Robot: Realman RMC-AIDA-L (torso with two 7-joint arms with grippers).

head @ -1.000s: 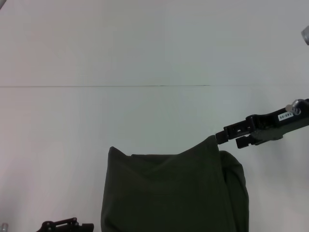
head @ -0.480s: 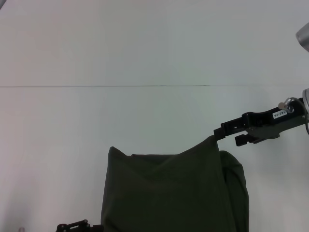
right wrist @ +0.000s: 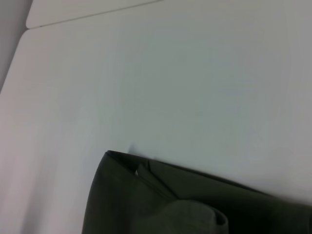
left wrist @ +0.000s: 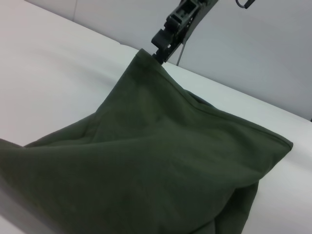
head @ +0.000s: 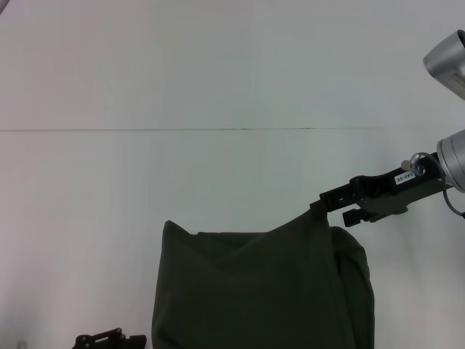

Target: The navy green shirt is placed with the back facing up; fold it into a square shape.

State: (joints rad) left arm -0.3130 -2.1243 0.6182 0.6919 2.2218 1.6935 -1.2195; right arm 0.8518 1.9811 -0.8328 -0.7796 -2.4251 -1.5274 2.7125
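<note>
The dark olive-green cloth shirt [head: 254, 291] lies bunched on the white counter [head: 218, 73], plain side showing. The right claw [head: 325, 206] is open at its raised far corner. The left claw [head: 109, 339] sits low beside the shirt; its opening cannot be determined.

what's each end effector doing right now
Right end effector: open at the raised corner of the navy green shirt.
Left end effector: low beside the shirt's left edge, state cannot be told.

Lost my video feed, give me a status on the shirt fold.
Right gripper open at the navy green shirt, corner lifted. Left gripper low by the shirt's left edge. Shirt partly folded, bunched on the table. Nothing in the way.
</note>
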